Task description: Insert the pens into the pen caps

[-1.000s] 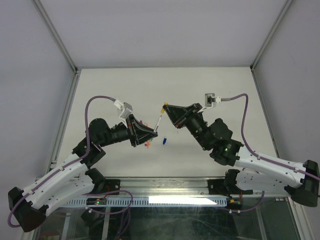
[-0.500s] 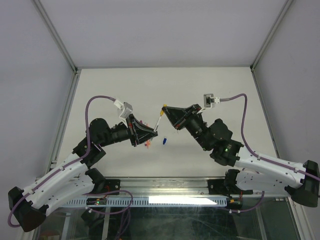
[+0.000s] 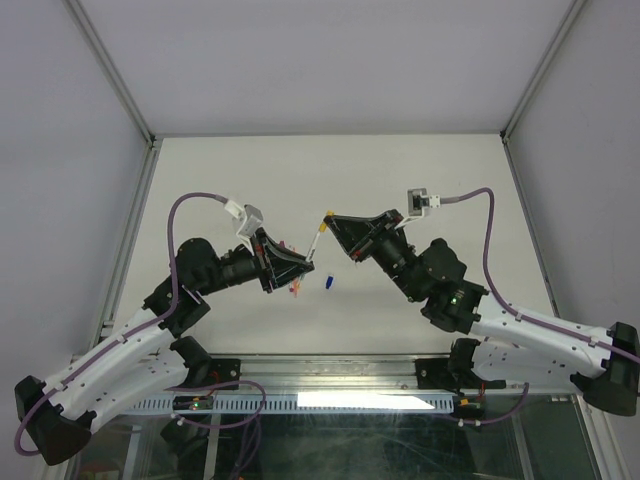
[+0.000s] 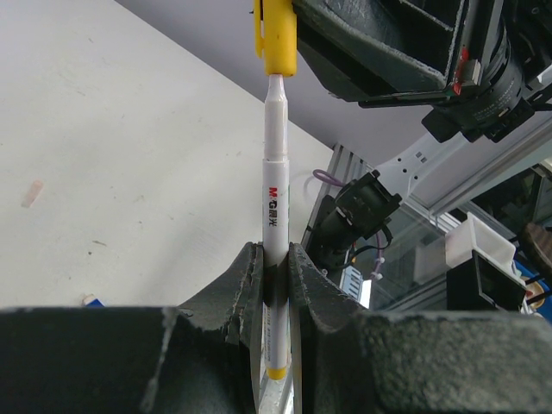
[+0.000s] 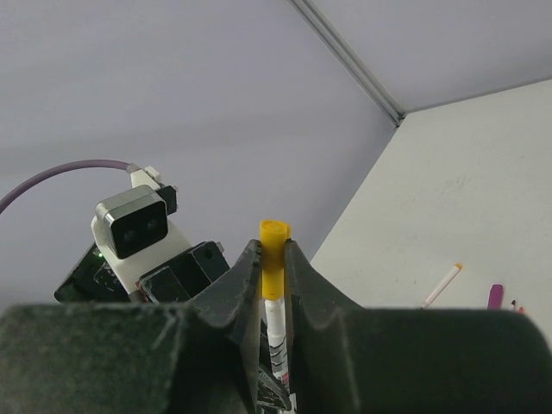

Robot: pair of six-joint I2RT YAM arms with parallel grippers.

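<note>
My left gripper (image 4: 275,259) is shut on a white pen (image 4: 275,198) with a yellow end; it also shows in the top view (image 3: 316,243) held above the table. My right gripper (image 5: 272,254) is shut on a yellow cap (image 5: 273,257), seen too in the left wrist view (image 4: 278,39) and the top view (image 3: 329,213). The pen's tip sits in the cap's mouth, both in line between the left gripper (image 3: 308,260) and the right gripper (image 3: 330,217). A blue cap (image 3: 327,283) and orange and red-pink pieces (image 3: 296,290) lie on the table below.
Another white pen with a yellow end (image 5: 442,285) and a purple piece (image 5: 495,296) lie on the table in the right wrist view. A metal frame rail (image 3: 125,90) borders the white table (image 3: 420,170). A small mark (image 4: 32,191) lies on the table.
The right gripper with the yellow cap has eased slightly toward the left gripper along the pen. The left arm has barely moved.
</note>
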